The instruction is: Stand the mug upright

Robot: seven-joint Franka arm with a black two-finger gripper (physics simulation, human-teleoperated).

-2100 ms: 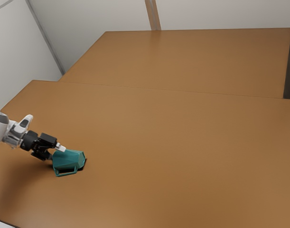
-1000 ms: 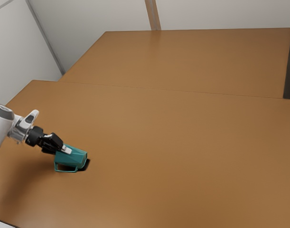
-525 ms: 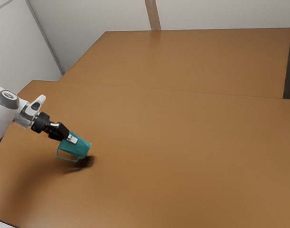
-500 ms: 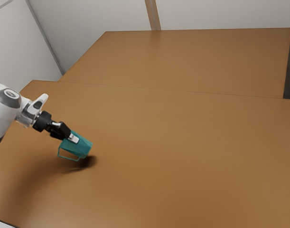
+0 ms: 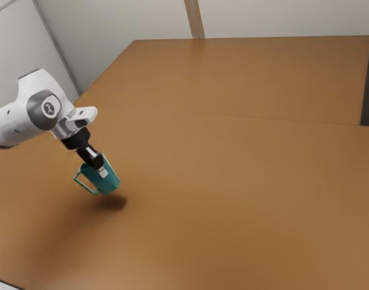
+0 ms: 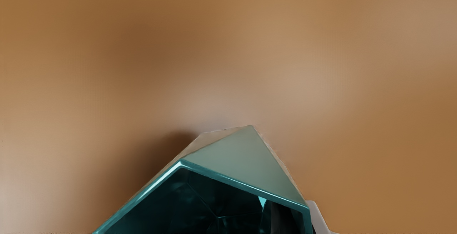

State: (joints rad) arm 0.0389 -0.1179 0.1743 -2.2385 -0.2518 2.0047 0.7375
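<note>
So the mug (image 5: 110, 183) was lying on its side on the table a couple seconds back, and now it's up in the air, tipped way closer to upright but still leaning. Its handle (image 5: 85, 186) used to face the near side and has swung round to the exterior view's left. The gripper (image 5: 102, 170) went from reaching low and flat-ish to pointing steeply down, and the arm (image 5: 27, 115) has come up higher, with more of it in sight.

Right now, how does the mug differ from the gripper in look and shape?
The mug is teal, while the gripper is mostly black. The mug is a hollow, faceted cup; the gripper is a two-finger clamp, shut on the mug's wall. Both are tilted and off the table.
</note>
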